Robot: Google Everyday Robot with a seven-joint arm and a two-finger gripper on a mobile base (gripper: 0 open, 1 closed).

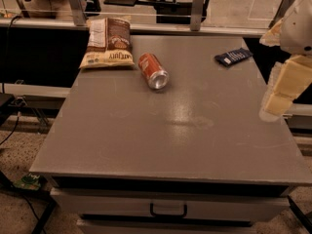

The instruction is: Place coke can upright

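The coke can [153, 70] is red with a silver end and lies on its side on the grey table [161, 130], at the back left of centre, its silver end facing the front right. My gripper [284, 89], cream-coloured, hangs at the right edge of the view above the table's right side, well away from the can and holding nothing that I can see.
A brown-and-cream chip bag [108, 43] lies flat just left of the can at the back left. A flat dark blue packet [233, 57] lies at the back right. A rail with metal posts [197, 6] runs behind the table. A drawer handle [168, 211] shows on the front.
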